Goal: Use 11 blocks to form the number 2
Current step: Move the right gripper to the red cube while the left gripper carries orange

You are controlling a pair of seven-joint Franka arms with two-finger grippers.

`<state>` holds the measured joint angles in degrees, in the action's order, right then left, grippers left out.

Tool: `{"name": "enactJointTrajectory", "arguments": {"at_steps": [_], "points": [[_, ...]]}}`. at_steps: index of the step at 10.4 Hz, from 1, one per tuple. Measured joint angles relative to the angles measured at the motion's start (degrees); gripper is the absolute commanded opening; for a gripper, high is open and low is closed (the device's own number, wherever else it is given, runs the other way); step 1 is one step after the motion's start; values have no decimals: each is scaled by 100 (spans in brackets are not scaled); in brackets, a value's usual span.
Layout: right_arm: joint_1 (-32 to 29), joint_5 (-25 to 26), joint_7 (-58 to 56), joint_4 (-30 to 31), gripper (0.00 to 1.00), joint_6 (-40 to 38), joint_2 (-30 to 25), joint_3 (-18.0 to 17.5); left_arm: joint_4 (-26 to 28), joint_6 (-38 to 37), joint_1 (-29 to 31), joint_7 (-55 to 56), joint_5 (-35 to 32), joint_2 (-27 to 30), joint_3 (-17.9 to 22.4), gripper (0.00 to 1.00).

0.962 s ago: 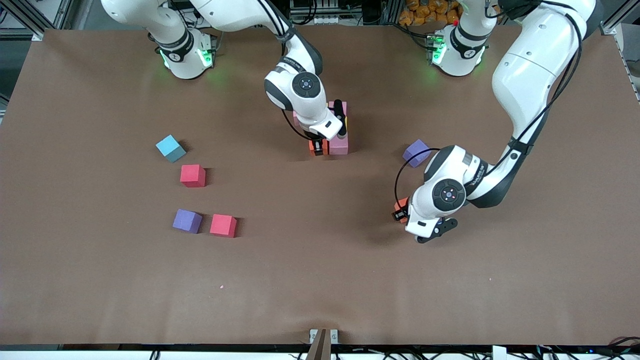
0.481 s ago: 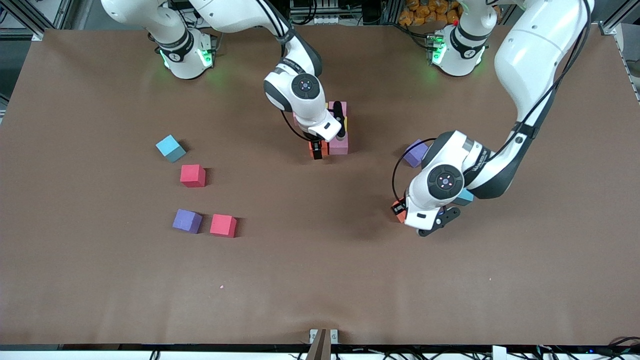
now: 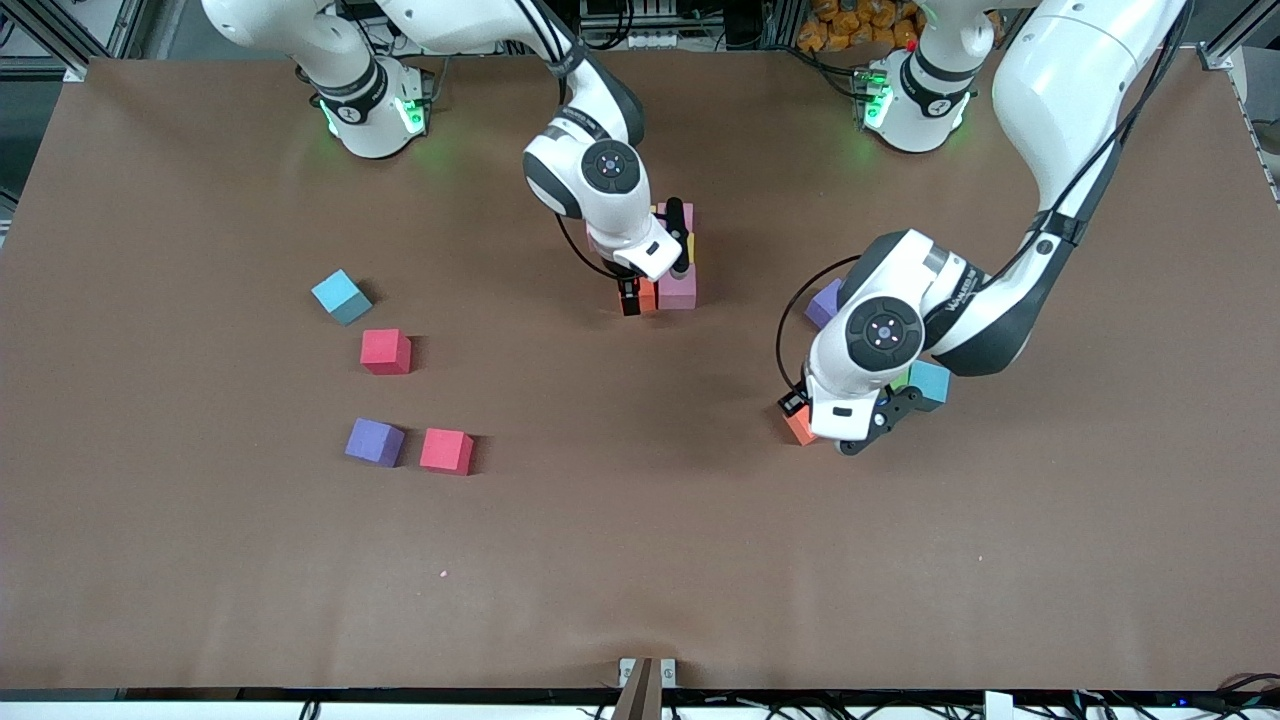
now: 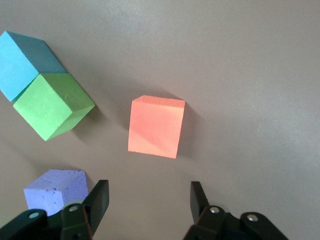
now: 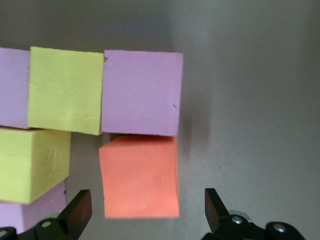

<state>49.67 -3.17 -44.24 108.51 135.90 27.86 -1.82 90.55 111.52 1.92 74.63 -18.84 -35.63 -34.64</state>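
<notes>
Two tools, both with fingers spread apart and holding nothing. Left tool (image 3: 845,432) hangs high over the desk (image 3: 640,560) toward the left arm's end, just beside an orange block (image 3: 798,424); in the left wrist view that orange block (image 4: 155,126) lies flat on the desk, clear of the fingers (image 4: 98,199). Just beside it lie a green block (image 4: 52,105) touching a light-blue cube (image 4: 22,64), and a purple block (image 4: 56,187) apart from them.

Right tool (image 3: 655,282) stands over the partly built number 2 (image 3: 672,262) at mid-desk, toward the robots' bases. The right wrist view shows a pink block (image 5: 142,93), a yellow block (image 5: 66,90) edge to edge with it, a second yellow block (image 5: 31,162), and a second orange block (image 5: 140,176) between the spread fingers, tucked against the pink one's edge.

Loose toward the right arm's end: another light-blue cube (image 3: 341,296), a red block (image 3: 386,351), a second purple block (image 3: 374,441) beside a second red block (image 3: 446,450). Broad bare desk lies nearer the front camera.
</notes>
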Motion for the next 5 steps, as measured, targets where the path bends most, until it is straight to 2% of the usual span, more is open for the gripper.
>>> {"name": "enactJointTrajectory", "arguments": {"at_steps": [3, 5], "points": [[-342, -6, 374, -11, 100, -293, -360, 17, 13, -27, 107, -111, 0, -23, 18, 82], [-965, -6, 638, -111, 100, -306, -394, 44, 31, -23, 134, -420, 0, -127, 38, 85]]}}
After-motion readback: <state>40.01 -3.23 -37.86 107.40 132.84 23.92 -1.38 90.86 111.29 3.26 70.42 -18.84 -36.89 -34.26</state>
